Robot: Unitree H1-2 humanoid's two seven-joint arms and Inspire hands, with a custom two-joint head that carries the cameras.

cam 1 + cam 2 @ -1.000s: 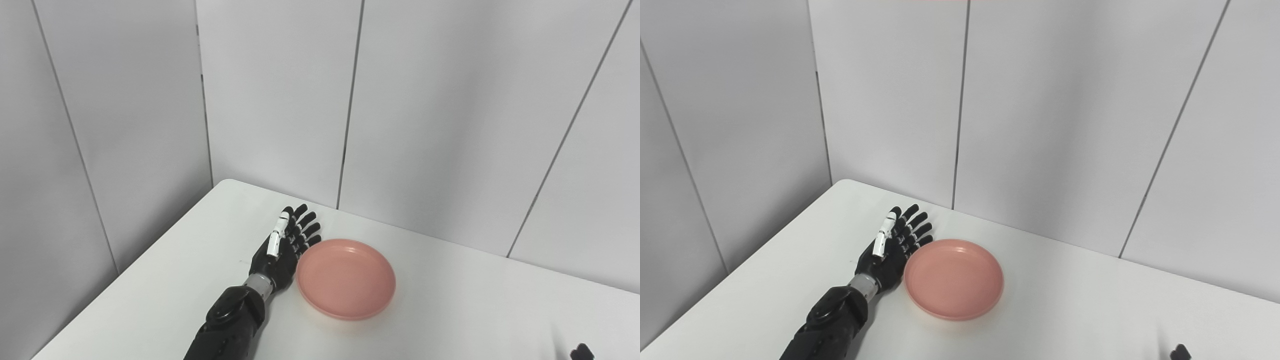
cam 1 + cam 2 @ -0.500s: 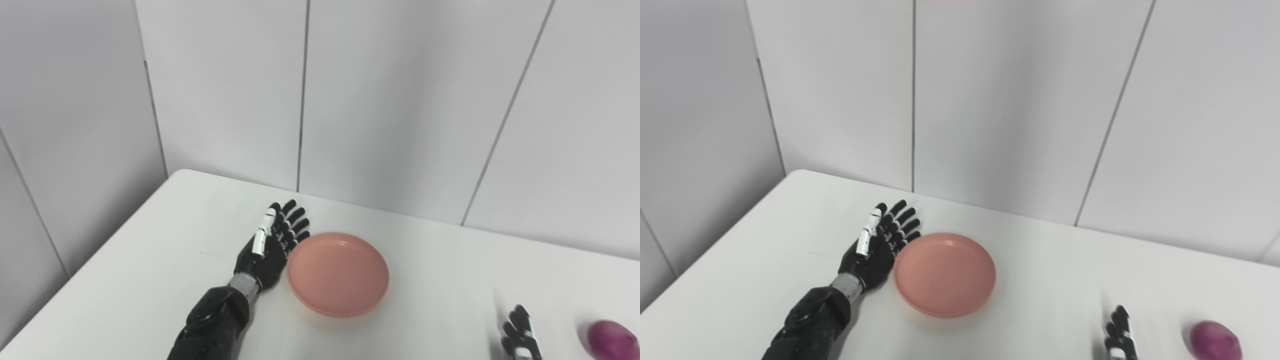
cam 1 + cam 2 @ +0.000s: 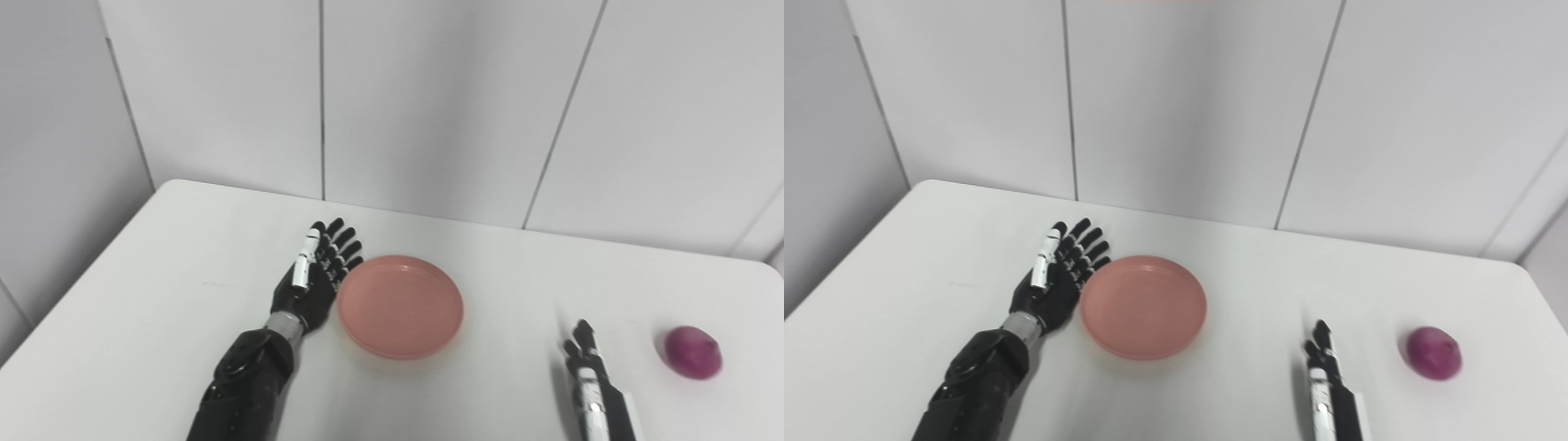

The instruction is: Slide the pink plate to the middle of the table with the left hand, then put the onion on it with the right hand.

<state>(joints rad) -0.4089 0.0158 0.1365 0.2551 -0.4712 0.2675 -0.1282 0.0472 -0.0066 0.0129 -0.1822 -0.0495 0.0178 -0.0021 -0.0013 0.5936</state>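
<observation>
Left robot hand (image 3: 315,275) spread flat, empty, touching left rim of plate (image 3: 399,306) at bench (image 3: 153,294) middle. Right robot hand (image 3: 588,367) edge-on, spread not discernible. Onion (image 3: 693,361) far right.

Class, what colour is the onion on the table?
The onion is purple-magenta, seen best in the left eye view.

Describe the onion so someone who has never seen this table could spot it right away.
Start at the white table and go to its right end, past the round pink plate near the middle. Just right of the black right hand lies the small rounded purple onion, touching nothing. It is the only purple thing there.
</observation>
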